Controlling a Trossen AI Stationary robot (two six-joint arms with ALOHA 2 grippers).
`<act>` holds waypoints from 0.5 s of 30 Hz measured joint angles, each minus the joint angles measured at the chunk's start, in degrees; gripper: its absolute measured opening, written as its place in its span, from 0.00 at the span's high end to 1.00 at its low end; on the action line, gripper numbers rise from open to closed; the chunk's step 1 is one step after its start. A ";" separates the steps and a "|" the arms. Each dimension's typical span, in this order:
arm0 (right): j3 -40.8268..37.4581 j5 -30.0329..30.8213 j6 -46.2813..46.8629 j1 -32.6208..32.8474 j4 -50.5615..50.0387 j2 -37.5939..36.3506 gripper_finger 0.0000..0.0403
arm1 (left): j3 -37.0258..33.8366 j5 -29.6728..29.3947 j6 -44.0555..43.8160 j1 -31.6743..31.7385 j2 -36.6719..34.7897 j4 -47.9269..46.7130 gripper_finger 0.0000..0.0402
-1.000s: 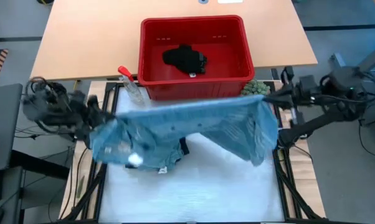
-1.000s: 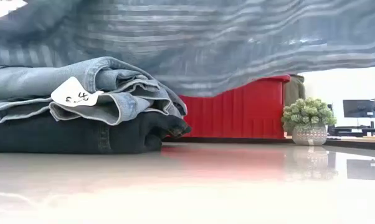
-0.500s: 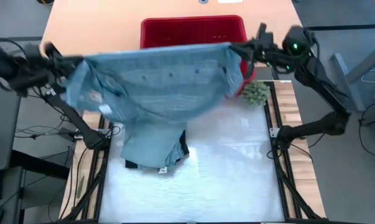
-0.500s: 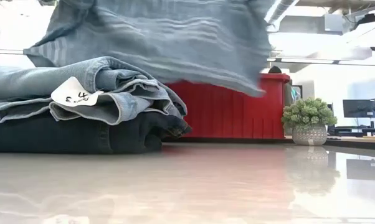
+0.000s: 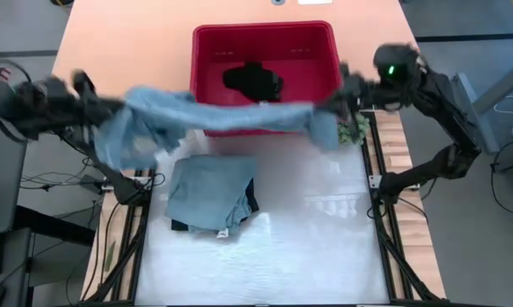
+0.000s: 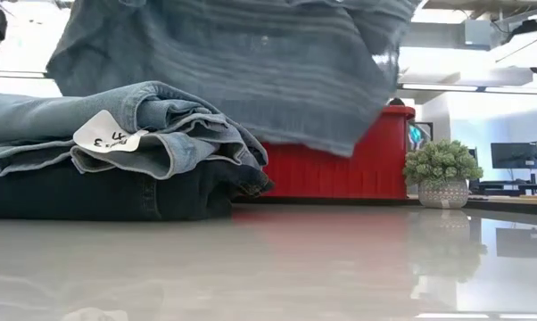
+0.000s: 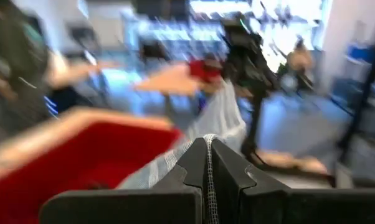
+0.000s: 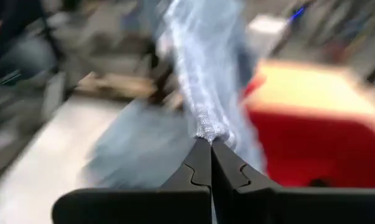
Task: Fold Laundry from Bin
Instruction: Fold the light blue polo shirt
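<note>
The left tool [image 5: 103, 109] and right tool [image 5: 335, 104] each clamped an end of the shirt [image 5: 214, 115], stretched above the bin [image 5: 207, 51]. Folded jeans [image 5: 210, 192] lay stacked on the worktop [image 5: 308, 247]. A black piece [image 5: 253, 80] remained in the bin, unfolded.

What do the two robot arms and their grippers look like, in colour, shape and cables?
Both arms are dark, nearly black, built of slim jointed links. The right arm carries a small green light near its wrist; black cables loop beside the left arm. The left gripper and right gripper each have two flat matte black fingers that taper to a point, with stepped notches on the outer edges.
</note>
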 joint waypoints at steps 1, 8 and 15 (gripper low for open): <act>-1.26 0.00 0.54 1.73 -2.91 -0.78 0.96 | -0.75 2.20 -7.65 0.00 0.53 -5.92 1.00; -22.59 2.49 16.01 21.64 -5.18 -9.02 0.96 | -16.63 25.68 -54.19 0.00 6.16 -27.35 1.00; -48.03 12.94 39.71 46.36 12.89 -13.57 0.96 | -37.64 48.32 -59.76 0.00 14.94 -0.10 1.00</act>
